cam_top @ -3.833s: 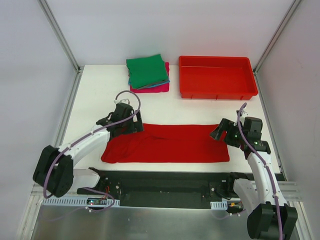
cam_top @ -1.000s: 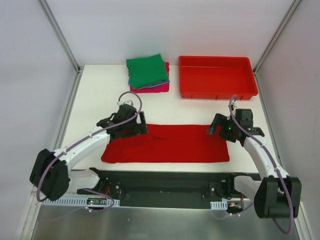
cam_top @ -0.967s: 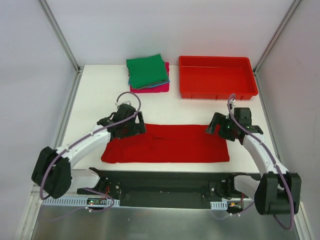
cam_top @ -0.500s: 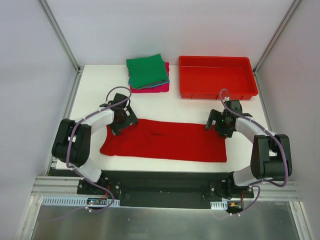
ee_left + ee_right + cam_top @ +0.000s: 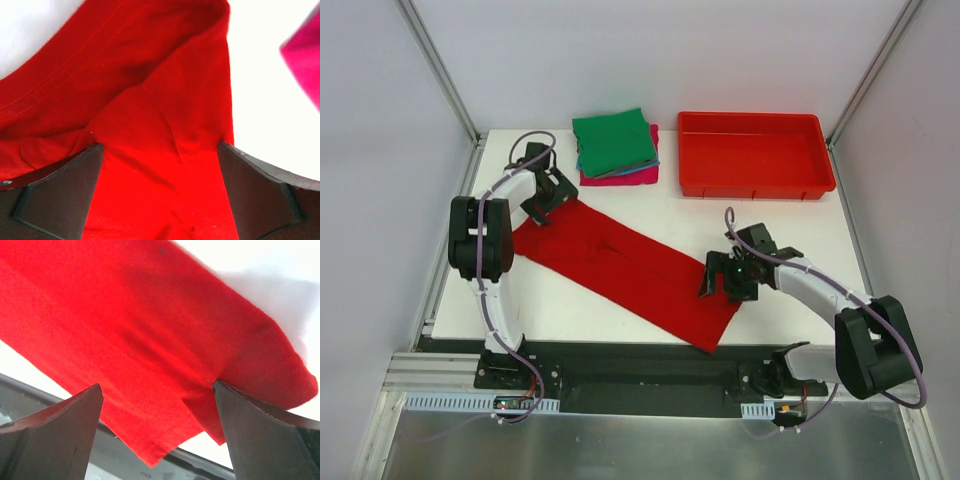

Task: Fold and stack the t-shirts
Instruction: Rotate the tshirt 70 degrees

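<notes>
The large red t-shirt (image 5: pixel 630 265) lies folded into a long strip, running diagonally from the back left to the table's front edge. My left gripper (image 5: pixel 544 198) is at its back-left end, jaws wide apart, with bunched red cloth (image 5: pixel 160 125) between the fingers (image 5: pixel 65 190). My right gripper (image 5: pixel 722 280) is over its front-right end, jaws wide apart above the cloth (image 5: pixel 150 340). The shirt's corner (image 5: pixel 155 450) overhangs the dark front rail. A folded stack sits at the back, green shirt (image 5: pixel 613 140) on top, a teal edge, and a magenta one (image 5: pixel 645 173) beneath.
A rigid red plastic bin (image 5: pixel 753 155) stands at the back right. A magenta corner (image 5: pixel 305 60) of the stack shows to the right in the left wrist view. The black rail (image 5: pixel 640 365) runs along the table's front edge.
The red shirt has swung from lying along the front edge to a diagonal. My left gripper moved back and left toward the stack; my right gripper moved forward and left.
</notes>
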Robot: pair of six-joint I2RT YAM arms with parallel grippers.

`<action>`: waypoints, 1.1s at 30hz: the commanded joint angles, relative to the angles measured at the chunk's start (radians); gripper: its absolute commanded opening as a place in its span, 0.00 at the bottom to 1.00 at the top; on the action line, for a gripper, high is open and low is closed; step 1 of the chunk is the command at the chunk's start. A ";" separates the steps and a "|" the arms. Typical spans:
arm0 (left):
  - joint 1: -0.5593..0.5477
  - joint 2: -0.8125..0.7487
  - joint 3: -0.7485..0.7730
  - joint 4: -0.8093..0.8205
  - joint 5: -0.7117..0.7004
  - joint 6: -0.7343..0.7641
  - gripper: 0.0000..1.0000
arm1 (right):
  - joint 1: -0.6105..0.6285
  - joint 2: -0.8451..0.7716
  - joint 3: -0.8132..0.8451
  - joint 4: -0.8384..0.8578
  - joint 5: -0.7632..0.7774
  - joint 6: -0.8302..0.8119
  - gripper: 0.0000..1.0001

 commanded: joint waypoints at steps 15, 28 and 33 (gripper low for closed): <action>0.079 0.333 0.494 -0.106 0.031 0.180 0.99 | 0.297 0.155 0.011 0.261 -0.149 0.179 0.96; 0.238 0.656 1.016 -0.129 0.187 0.176 0.99 | 0.526 0.523 0.416 0.300 -0.215 0.254 0.96; 0.275 0.744 1.088 -0.009 0.315 0.116 0.99 | 0.545 0.655 0.579 0.288 -0.246 0.273 0.96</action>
